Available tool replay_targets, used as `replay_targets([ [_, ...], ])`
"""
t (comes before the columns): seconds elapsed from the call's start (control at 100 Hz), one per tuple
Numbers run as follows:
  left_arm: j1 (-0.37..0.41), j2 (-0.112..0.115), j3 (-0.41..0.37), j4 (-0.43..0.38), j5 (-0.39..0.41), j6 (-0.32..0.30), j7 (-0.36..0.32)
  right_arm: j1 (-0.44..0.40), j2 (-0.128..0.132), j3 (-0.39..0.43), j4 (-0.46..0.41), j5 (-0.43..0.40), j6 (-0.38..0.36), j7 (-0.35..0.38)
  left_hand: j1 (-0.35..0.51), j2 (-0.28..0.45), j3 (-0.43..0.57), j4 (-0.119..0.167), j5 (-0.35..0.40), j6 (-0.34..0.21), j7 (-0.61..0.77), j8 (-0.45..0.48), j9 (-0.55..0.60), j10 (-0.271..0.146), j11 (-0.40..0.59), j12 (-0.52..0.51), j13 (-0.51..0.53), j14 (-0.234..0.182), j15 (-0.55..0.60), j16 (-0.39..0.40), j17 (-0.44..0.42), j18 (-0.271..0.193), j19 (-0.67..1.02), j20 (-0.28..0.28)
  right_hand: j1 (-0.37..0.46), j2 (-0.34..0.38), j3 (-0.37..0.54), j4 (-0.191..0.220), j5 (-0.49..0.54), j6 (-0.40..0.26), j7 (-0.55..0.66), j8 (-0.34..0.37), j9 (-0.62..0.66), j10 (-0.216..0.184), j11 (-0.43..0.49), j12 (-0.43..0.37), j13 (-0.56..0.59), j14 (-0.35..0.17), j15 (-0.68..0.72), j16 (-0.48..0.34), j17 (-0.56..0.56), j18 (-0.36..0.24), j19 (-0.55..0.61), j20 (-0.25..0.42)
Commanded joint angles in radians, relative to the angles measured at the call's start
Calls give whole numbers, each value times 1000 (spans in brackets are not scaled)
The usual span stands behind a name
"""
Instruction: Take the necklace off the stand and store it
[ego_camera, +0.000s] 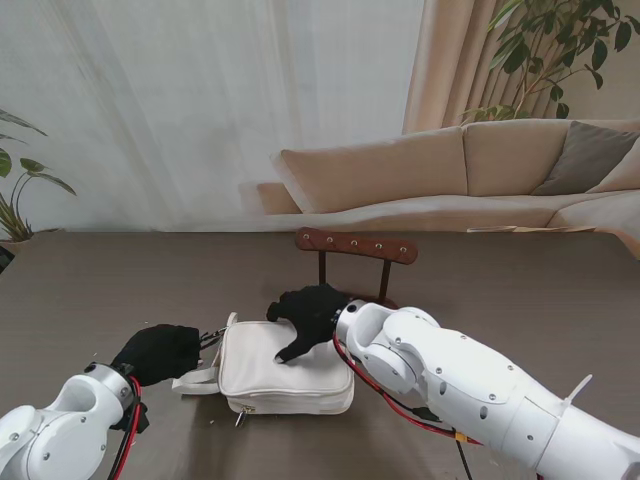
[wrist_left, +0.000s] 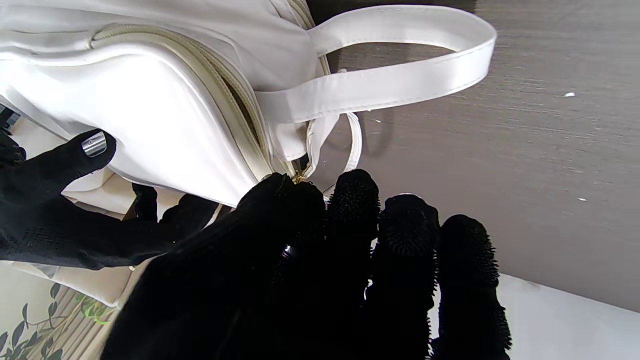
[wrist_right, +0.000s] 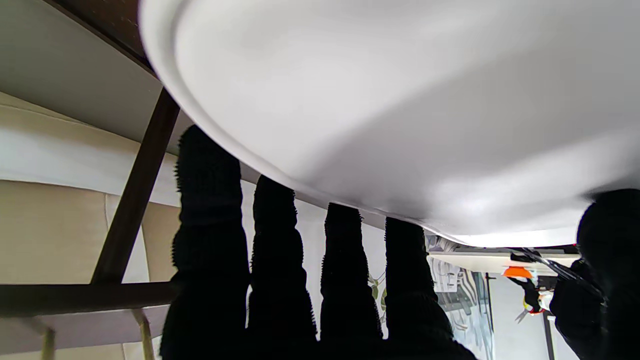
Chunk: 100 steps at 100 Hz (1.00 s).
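Note:
The brown wooden necklace stand (ego_camera: 356, 246) rises behind a white zip bag (ego_camera: 285, 372); no necklace shows on its pegs or in any view. My right hand (ego_camera: 310, 314) lies on the bag's far top edge with its fingers (wrist_right: 280, 280) spread against the white surface (wrist_right: 400, 100), holding the bag steady. My left hand (ego_camera: 160, 350) is at the bag's left end. Its thumb (wrist_left: 65, 165) and fingertips (wrist_left: 355, 200) bunch at the zip end, by the gold pull (wrist_left: 300, 176). The white strap (wrist_left: 400, 80) loops just beyond them.
The stand's dark posts (wrist_right: 135, 190) are close behind my right hand. A beige sofa (ego_camera: 470, 175) and plants lie beyond the table's far edge. Dark table top (ego_camera: 120, 290) surrounds the bag.

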Motion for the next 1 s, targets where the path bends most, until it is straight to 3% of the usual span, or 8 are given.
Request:
replay_targets([
  [0.0,17,-2,-13,-14,0,0,-21,5,-4,-12,17,-7,-9,17,25,40,9,31,-4,-70,72,20,-9,-28,4,11,14,-15,-8,-5,-2,-13,1,-7,53,-18,23,20,46,-88,2,-13,21,-34,-19,-16,2,-5,-11,-9,-572,12,-16,-31],
  [0.37,96,-4,-86,-63,2,0,-36,57,-7,-58,89,12,-14,35,25,42,7,31,-6,-69,72,19,-10,-30,4,11,13,-15,-8,-5,-2,-14,1,-7,129,18,-19,27,121,-110,22,10,113,-56,-22,-13,73,-31,3,-1,-549,4,2,-34],
  [0.73,209,-11,-150,-117,27,-2,-36,102,-31,-121,160,59,-5,23,26,46,1,33,-7,-72,71,18,-12,-30,4,11,10,-17,-8,-4,-1,-18,0,-8,200,68,-74,35,189,-126,53,32,177,-64,-10,6,144,-53,37,21,-515,-9,35,-36],
  [0.81,220,-12,-155,-118,27,0,-29,105,-44,-131,180,69,1,-1,29,46,0,34,-7,-70,71,18,-12,-29,4,11,8,-16,-8,-4,-5,-21,-2,-9,272,87,-125,39,308,-147,106,60,270,-64,3,18,208,-67,76,44,-468,-15,79,-31],
  [0.87,220,-13,-153,-115,21,3,-26,106,-54,-134,195,82,3,-20,31,48,-2,35,-7,-68,70,17,-17,-21,3,10,7,-15,-7,-3,-7,-22,-2,-9,366,64,-188,15,384,-165,199,-40,378,-60,12,38,294,-89,123,74,-405,-22,134,-32],
  [0.99,206,-11,-140,-105,17,0,-27,104,-79,-135,230,114,-6,-64,30,48,-6,35,-9,-68,69,17,-15,-29,4,11,6,-15,-8,-3,-7,-22,-1,-9,511,8,-242,-9,532,-180,372,-92,622,-51,80,105,515,-145,291,166,-236,-39,275,2],
])
